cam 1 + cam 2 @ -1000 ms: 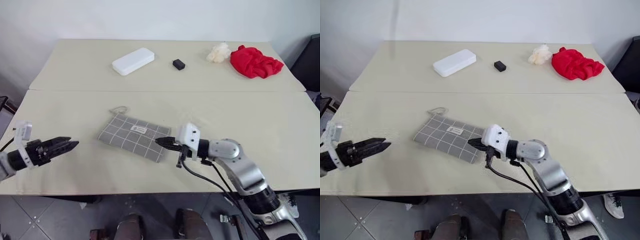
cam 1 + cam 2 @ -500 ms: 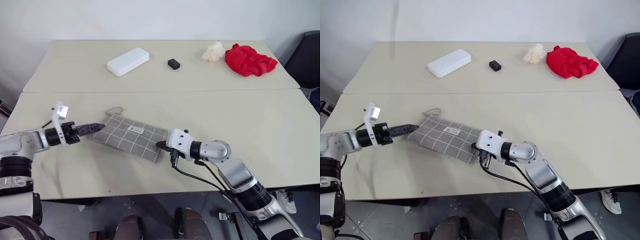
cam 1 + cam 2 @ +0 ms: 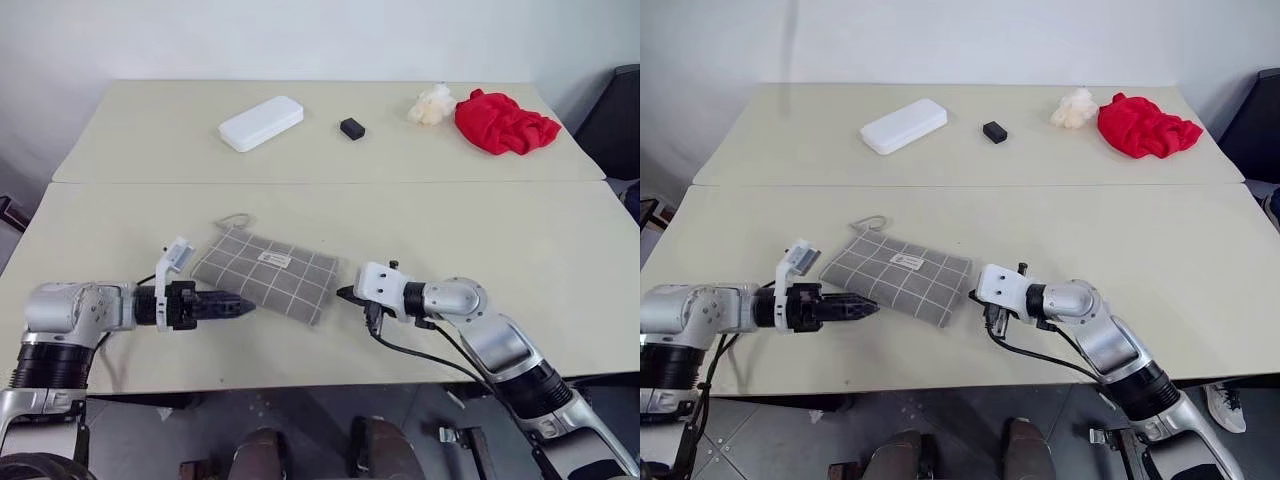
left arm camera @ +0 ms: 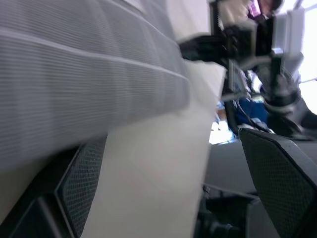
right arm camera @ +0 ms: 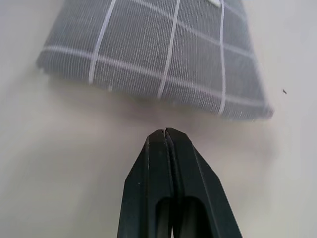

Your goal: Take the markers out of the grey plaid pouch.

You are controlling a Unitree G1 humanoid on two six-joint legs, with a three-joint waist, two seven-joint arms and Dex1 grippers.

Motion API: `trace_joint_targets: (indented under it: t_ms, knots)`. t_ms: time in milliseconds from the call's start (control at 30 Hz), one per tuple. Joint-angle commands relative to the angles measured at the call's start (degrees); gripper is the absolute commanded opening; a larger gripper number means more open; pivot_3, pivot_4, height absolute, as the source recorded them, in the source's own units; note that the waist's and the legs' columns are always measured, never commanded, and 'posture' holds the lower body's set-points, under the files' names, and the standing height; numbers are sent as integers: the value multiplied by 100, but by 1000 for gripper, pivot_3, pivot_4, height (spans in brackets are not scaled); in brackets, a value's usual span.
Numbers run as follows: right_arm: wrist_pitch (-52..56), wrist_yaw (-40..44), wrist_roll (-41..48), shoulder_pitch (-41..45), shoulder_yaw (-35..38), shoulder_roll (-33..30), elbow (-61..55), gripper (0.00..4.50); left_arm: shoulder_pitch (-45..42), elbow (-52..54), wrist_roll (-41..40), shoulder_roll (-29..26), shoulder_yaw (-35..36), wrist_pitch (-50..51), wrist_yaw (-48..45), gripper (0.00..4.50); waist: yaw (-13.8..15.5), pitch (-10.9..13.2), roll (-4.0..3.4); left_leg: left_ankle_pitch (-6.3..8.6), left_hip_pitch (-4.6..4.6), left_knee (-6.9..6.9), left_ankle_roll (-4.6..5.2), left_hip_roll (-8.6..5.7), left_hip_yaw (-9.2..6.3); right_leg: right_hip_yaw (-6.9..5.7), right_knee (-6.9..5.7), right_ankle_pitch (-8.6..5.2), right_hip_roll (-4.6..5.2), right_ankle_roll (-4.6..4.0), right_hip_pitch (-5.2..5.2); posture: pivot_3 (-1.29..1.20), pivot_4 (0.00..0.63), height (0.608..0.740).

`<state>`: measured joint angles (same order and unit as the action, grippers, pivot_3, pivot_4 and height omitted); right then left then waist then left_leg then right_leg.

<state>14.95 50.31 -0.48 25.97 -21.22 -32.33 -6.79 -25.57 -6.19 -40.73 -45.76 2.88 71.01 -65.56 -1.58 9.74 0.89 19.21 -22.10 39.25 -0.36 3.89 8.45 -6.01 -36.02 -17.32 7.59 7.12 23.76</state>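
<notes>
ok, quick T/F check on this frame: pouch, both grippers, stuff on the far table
1. The grey plaid pouch lies flat on the near table, between the two grippers. True.
2. The right gripper is clamped on the pouch's edge. False: its fingers are shut on nothing, with bare table between the tip and the pouch.
3. The left gripper is at the pouch's near edge. True.
4. A lime-green marker lies on the table beside the pouch. False: no marker is out.
5. The white case rests on top of the pouch. False: it sits on the far table, left of the small black block.
6. The red cloth lies at the far table's right end. True.
</notes>
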Motion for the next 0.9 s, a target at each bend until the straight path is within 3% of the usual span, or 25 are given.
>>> trace_joint_targets:
  t_ms: [33,133,233,367,533,633,900]
  knots:
    - [-139,104,128,-56,248,-83,-101,35,154,360,-205,-25,300,18,160,4500,0,0,0,0,0,1,0,0,0,0,0,0,0,0,0,0,150,740]
    - [-123,70,134,-106,322,-22,-158,35,404,296,-191,-399,474,-96,-27,4500,-16,0,0,0,0,0,0,0,-1,0,0,0,0,0,1,0,150,740]
    - [-96,7,230,-167,438,67,-241,35,645,65,-261,-1122,654,-135,-575,4500,-41,2,0,-1,-2,-4,-2,6,3,1,0,-1,-5,-2,10,0,150,740]
    - [69,-110,458,-226,626,266,-490,35,300,-844,-36,-1698,691,-441,-864,4500,12,6,-3,-1,-7,-5,-3,4,8,2,0,-4,-3,-6,16,0,150,740]
    - [473,-434,479,-133,659,586,-710,35,-574,-1837,464,-1280,661,-1054,-212,4500,115,5,-2,-2,-7,0,-2,1,4,0,-5,-3,-1,-6,11,0,150,740]
    - [794,-612,333,-99,555,683,-810,35,-1233,-2481,789,-682,685,-1495,467,4500,150,3,2,-2,-8,1,-2,-2,3,-1,-10,-2,-1,-5,12,0,150,740]
    - [1187,-694,340,-192,461,698,-1156,35,-2316,-3577,1412,461,498,-2401,1171,4500,126,3,7,-3,-10,2,-1,-3,3,-5,-7,-1,-2,-1,12,0,150,740]
